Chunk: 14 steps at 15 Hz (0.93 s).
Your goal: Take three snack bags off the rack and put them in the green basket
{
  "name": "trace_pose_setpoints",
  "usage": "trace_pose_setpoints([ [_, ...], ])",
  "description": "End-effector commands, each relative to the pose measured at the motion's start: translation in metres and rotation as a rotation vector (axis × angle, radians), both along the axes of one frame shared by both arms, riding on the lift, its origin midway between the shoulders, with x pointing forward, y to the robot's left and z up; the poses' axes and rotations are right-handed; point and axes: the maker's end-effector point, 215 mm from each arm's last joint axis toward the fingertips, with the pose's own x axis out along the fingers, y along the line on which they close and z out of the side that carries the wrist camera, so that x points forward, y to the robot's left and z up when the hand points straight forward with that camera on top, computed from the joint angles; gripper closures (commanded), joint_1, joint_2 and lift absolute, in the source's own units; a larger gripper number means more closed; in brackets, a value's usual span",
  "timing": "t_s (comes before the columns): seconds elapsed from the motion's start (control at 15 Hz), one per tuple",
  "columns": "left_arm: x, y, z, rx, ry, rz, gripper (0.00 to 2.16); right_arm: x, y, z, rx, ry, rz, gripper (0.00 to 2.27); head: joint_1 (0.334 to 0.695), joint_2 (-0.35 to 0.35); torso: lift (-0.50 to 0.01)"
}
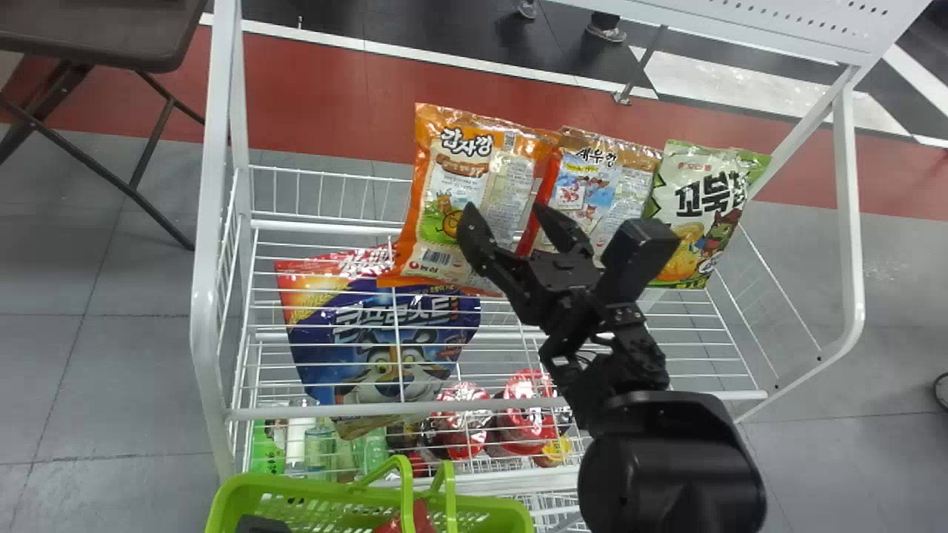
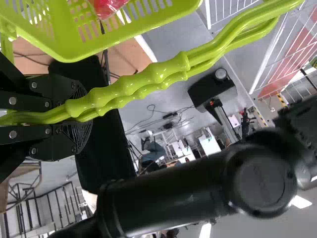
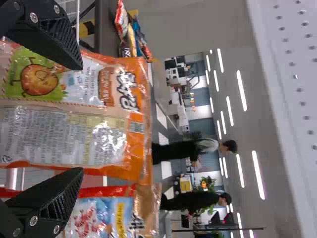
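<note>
My right gripper [image 1: 506, 228] stands open over the orange snack bag [image 1: 453, 194], its left finger in front of the bag. Beside it are a red-brown bag [image 1: 589, 185] and a green bag [image 1: 685, 215], all upright on the rack. From the right wrist, my gripper [image 3: 79, 119] has its fingers on either side of the orange bag's [image 3: 64, 131] middle, with the red-brown bag [image 3: 106, 213] alongside. In the left wrist view my left gripper [image 2: 79, 115] is shut on the handles [image 2: 158, 74] of the green basket [image 1: 296, 497]. A red package [image 1: 421, 518] lies inside.
The white wire rack [image 1: 211, 259] frames the work, with a perforated panel [image 1: 800, 26] at its top. Lower down are a blue cereal bag [image 1: 378, 333], red-lidded tubs [image 1: 463, 422] and bottles [image 1: 318, 448]. A brown table [image 1: 96, 33] stands beyond the rack's left side.
</note>
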Motion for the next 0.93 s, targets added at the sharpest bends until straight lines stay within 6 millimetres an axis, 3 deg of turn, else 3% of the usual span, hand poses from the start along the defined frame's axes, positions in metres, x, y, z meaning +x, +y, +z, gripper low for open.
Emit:
trace_pose_setpoints([
  [0.0, 0.0, 0.0, 0.0, -0.001, 0.0, 0.001, 1.47, 0.011, 0.001, -0.014, 0.013, 0.023, 0.005, 0.09, 0.695, -0.35, -0.026],
  [0.07, 0.001, 0.001, 0.0, -0.001, 0.0, 0.001, 1.47, 0.013, 0.004, -0.014, 0.016, 0.026, 0.016, 0.16, 0.695, -0.35, -0.026],
  [0.2, 0.001, 0.003, 0.0, -0.006, 0.004, 0.003, 1.47, 0.013, 0.018, -0.013, 0.024, 0.029, 0.065, 1.0, 0.695, -0.35, -0.026],
  [0.27, 0.001, 0.003, 0.0, -0.004, 0.003, 0.003, 1.47, 0.013, 0.025, -0.017, 0.028, 0.048, 0.088, 1.64, 0.695, -0.35, -0.026],
  [0.33, 0.001, 0.003, 0.0, -0.004, 0.003, 0.001, 1.47, 0.012, 0.03, -0.022, 0.035, 0.071, 0.111, 2.03, 0.695, -0.35, -0.026],
  [0.47, 0.001, 0.004, 0.0, -0.003, 0.003, 0.002, 1.47, 0.011, 0.034, -0.016, 0.037, 0.062, 0.132, 2.19, 0.695, -0.35, -0.026],
  [0.67, 0.001, 0.004, -0.001, -0.001, 0.002, 0.002, 1.47, 0.003, 0.03, -0.014, 0.04, 0.058, 0.134, 2.22, 0.695, -0.35, -0.026],
  [0.87, 0.002, 0.005, -0.001, 0.003, -0.001, 0.004, 1.47, -0.022, 0.032, 0.014, 0.043, 0.029, 0.166, 2.22, 0.695, -0.35, -0.026],
])
